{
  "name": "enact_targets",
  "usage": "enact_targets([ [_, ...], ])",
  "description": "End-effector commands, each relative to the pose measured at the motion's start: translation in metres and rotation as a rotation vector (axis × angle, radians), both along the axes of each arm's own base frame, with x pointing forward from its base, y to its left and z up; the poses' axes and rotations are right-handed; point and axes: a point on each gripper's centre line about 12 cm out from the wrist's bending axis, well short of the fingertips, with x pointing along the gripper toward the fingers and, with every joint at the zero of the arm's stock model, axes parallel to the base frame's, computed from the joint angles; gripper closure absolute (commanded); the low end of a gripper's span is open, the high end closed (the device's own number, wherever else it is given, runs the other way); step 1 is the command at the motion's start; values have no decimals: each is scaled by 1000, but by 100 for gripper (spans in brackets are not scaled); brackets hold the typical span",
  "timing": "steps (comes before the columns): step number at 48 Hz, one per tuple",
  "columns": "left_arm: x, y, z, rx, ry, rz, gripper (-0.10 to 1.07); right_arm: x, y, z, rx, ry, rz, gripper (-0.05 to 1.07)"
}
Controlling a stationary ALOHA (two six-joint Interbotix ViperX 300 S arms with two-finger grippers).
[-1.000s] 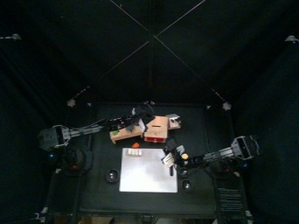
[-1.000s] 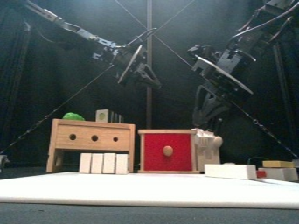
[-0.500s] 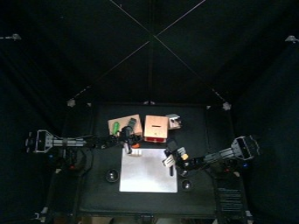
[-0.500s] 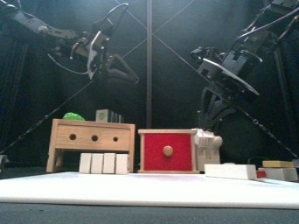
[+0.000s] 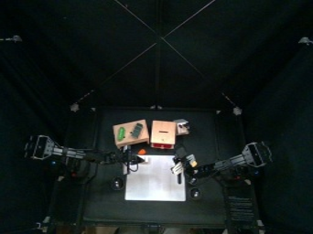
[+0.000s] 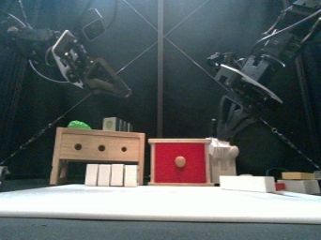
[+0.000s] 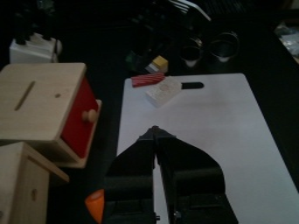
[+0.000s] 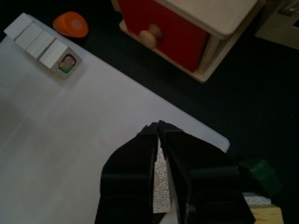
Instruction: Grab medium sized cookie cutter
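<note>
Still the reaching step. The left gripper was empty, but I could not tell whether it was opening, closing or still. The right gripper (image 8: 158, 133) was a little open and empty. Next, one had to go to the round cutters (image 7: 225, 40).

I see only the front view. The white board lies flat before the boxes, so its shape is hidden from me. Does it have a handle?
Observer: Yes. The left wrist view shows the white board with a slot cut at one end.
Operator: Is something near the white blocks that I miss?
Observer: An orange thing lies just off the board, close to the white blocks.
Operator: Do you see any cutters?
Observer: Perhaps. Two ring-like things lie past the board's slotted end, too dim to judge their sizes.
</note>
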Motion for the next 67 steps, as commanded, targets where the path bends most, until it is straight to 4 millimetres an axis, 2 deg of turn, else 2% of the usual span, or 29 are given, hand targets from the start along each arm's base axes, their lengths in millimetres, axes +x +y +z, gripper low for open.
enact_targets([
  [1, 1, -1, 6, 1, -23, -4, 48, -1, 2, 10, 16, -32, -2, 49],
  [21, -1, -1, 3, 4, -17, -5, 48, -3, 10, 10, 28, -32, 17, 49],
  [27, 0, -1, 3, 6, -20, -5, 48, -8, 26, 24, 73, -74, 48, 49],
  [36, 1, 0, 7, 13, -47, -1, 48, -29, 51, 41, 248, -104, 14, 49],
  [44, -2, 3, 26, 31, -122, 3, 48, -45, 76, 53, 384, -91, 2, 49],
  [48, -5, 13, 38, 49, -168, 27, 48, -53, 87, 62, 456, -75, -27, 49],
  [58, -12, 32, 57, 78, -301, 99, 48, -70, 112, 65, 610, 58, -156, 48],
  [67, -17, 35, 50, 91, -306, 110, 48, -66, 133, 66, 708, 153, -234, 48],
])
